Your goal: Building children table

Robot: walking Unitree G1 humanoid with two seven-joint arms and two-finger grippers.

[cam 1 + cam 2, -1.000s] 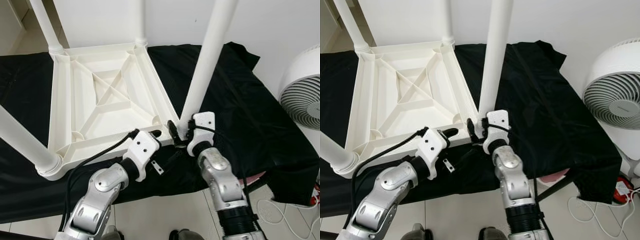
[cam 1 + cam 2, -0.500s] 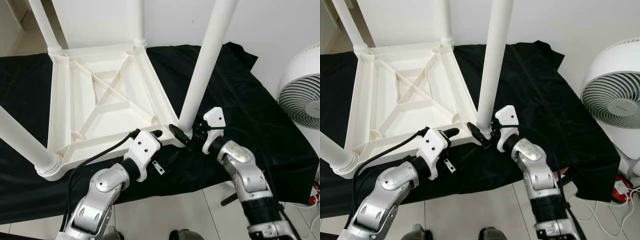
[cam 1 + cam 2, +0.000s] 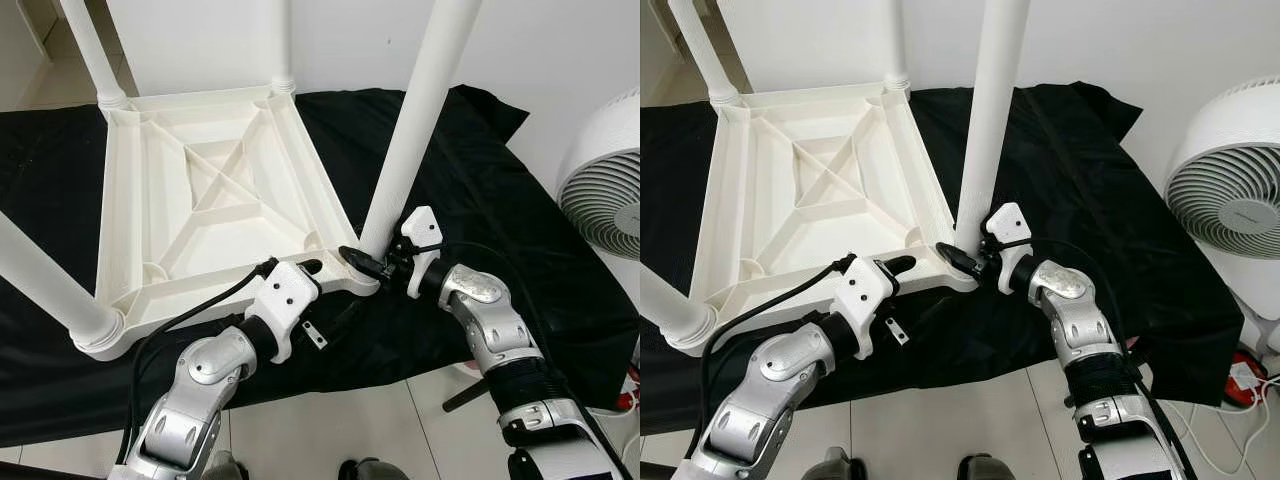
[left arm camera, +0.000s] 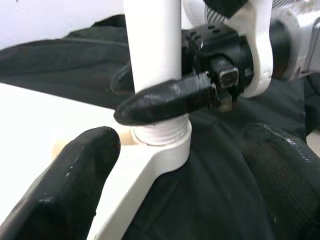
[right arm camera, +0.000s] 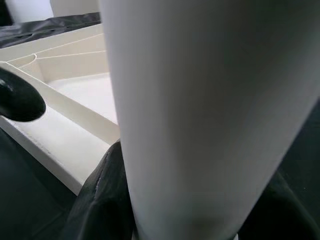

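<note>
A white plastic children's table (image 3: 120, 200) lies upside down on a black cloth (image 3: 500, 220), its legs pointing up. My right gripper (image 3: 370, 252) is shut on the base of the near-right leg (image 3: 415, 130), just above the threaded corner socket (image 4: 162, 136). One black finger (image 4: 165, 97) crosses in front of the leg, and in the right wrist view the leg (image 5: 200, 100) sits between both fingers. My left gripper (image 4: 182, 145) is open at the same corner, with one finger (image 3: 310, 266) lying over the table's near rim and the other over the cloth.
Three more white legs stand at the far left (image 3: 90, 50), far right (image 3: 278, 40) and near left (image 3: 40, 270). A white fan (image 3: 605, 190) stands at the right by the wall. The tiled floor (image 3: 340, 420) lies in front, with loose cables (image 3: 560, 425) at the right.
My right forearm has swung out to the right and its wrist has turned around the base of the leg, still on it. The left arm and the table have stayed put.
</note>
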